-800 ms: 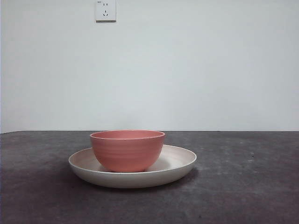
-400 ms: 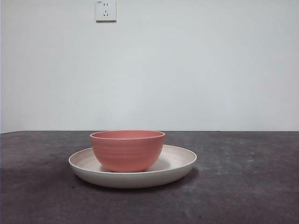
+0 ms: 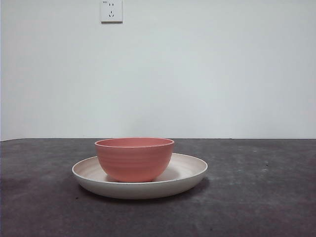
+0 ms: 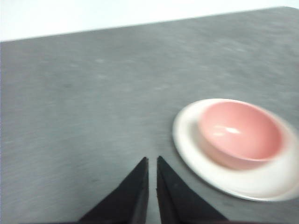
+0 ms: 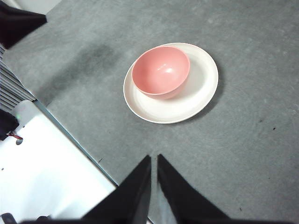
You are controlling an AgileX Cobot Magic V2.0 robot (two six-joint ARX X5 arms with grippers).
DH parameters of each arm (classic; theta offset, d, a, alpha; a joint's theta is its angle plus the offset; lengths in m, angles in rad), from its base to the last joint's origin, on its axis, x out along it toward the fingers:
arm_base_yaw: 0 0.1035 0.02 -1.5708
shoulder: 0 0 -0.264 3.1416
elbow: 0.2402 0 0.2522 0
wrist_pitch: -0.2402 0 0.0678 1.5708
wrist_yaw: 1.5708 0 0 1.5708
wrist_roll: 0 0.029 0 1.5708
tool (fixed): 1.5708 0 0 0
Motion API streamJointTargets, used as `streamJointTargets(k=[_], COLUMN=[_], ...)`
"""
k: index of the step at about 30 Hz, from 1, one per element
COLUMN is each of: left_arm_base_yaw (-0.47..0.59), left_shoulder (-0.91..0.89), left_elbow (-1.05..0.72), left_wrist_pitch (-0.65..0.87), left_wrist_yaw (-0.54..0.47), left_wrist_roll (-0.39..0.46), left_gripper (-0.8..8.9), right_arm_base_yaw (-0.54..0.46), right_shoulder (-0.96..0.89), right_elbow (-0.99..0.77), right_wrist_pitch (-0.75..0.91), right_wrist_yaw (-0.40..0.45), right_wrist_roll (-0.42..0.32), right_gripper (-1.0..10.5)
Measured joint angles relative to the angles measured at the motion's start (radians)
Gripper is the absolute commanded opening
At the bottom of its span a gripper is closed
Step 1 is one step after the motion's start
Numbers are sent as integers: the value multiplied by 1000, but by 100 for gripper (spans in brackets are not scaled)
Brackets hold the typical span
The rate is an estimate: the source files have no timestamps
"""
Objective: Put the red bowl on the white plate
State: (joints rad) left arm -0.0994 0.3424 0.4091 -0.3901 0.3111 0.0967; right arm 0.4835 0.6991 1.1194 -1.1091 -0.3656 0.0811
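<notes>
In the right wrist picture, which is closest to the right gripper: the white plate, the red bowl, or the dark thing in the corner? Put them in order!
From the right gripper:
1. White plate, its near rim.
2. Red bowl, on the plate's far half.
3. Dark thing, at the far corner.

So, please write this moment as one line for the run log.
red bowl: on white plate, off-centre | left gripper: shut, away | right gripper: shut, away

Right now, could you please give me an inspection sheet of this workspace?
Surface: dark grey table, faintly mottled.
Job's things: red bowl upright on the white plate, off-centre toward one side of it.
Clutter: nothing seen.
Grippers: left gripper shut, apart from the plate, holding nothing; right gripper shut, above the table, holding nothing.
Cables: a short red wire by a black part, off the table.
Surroundings: pale wall with a socket; a white panel beside the table.
</notes>
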Motion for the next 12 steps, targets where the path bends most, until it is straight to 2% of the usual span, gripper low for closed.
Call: streamJointTargets(k=[6, 12], left_arm_base_yaw=[14, 17], left_shoulder=[-137, -249], left_elbow=[-212, -323], left_wrist_pitch=[188, 197], left_wrist_yaw=[-187, -341], left_wrist_roll=[-87, -158], left_gripper=[29, 29], right_arm_base_yaw=[0, 0], right_shoulder=[0, 0], right_elbow=[0, 0], right_wrist_pitch=[0, 0], right_wrist_yaw=[0, 0], right_wrist_roll=[0, 0], right_gripper=[18, 18])
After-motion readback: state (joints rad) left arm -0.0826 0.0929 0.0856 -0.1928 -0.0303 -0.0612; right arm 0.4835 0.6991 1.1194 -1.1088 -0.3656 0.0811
